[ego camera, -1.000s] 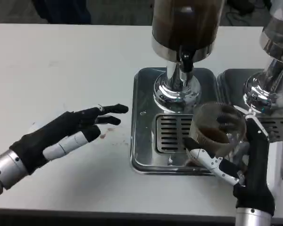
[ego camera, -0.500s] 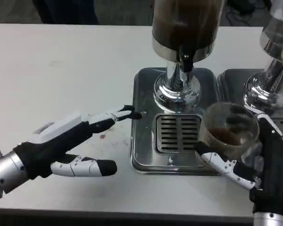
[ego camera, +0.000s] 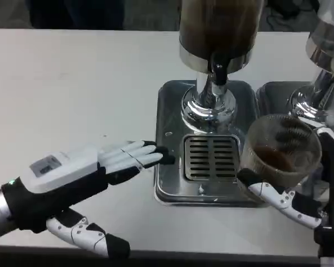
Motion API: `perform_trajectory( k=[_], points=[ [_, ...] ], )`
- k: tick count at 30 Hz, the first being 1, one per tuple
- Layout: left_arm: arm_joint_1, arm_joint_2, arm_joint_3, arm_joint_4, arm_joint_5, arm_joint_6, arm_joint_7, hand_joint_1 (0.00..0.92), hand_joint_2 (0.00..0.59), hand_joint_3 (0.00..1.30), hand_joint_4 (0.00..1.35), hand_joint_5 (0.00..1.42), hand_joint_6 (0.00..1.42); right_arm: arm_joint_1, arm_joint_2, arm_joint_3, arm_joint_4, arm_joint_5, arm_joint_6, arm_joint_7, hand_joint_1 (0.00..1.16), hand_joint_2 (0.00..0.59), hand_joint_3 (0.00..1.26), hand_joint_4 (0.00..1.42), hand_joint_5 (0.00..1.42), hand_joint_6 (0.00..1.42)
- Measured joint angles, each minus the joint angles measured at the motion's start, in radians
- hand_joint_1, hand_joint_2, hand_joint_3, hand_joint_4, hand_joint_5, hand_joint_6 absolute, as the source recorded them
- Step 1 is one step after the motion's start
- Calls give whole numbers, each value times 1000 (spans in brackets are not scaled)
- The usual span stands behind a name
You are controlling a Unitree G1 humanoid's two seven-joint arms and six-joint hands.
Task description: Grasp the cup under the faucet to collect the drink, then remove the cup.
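Observation:
A clear plastic cup [ego camera: 280,150] with brown drink in its bottom is held by my right hand [ego camera: 309,189] at the right, lifted off the drip grille and clear of the faucet. The faucet [ego camera: 219,73] hangs from the dark drink dispenser [ego camera: 219,28] above the slotted grille [ego camera: 210,157]. My left hand [ego camera: 80,177] lies palm down over the table at the left, fingers apart, fingertips at the left rim of the steel drip tray [ego camera: 166,167]. It holds nothing.
A second dispenser [ego camera: 325,72] with its own tray stands at the far right, close behind the cup. The white table [ego camera: 72,83] stretches to the left and back. A small stain marks the table near my left hand.
My right hand has carried the cup further right and toward me, away from the grille. My left hand has turned palm down and moved nearer, its white back now up.

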Motion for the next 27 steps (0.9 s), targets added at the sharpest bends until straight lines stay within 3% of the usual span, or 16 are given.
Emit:
perform_trajectory(
  k=[6, 17, 27],
  points=[
    [82, 87, -7, -147, -108, -13, -1, 0, 32, 67, 0, 0, 25, 83, 2, -17, -121, 26, 10, 64, 966, 67, 787, 1008, 1199, 1424],
    [175, 181, -8, -271, -188, -22, -3, 0, 34, 67, 0, 0, 24, 190, 5, -15, -241, 44, 14, 159, 966, 67, 788, 1020, 1211, 1424],
    [200, 191, 5, -298, -202, -29, -3, 0, 35, 67, 0, 0, 24, 225, 9, -19, -270, 62, 14, 192, 961, 74, 801, 1020, 1212, 1424]
  ],
)
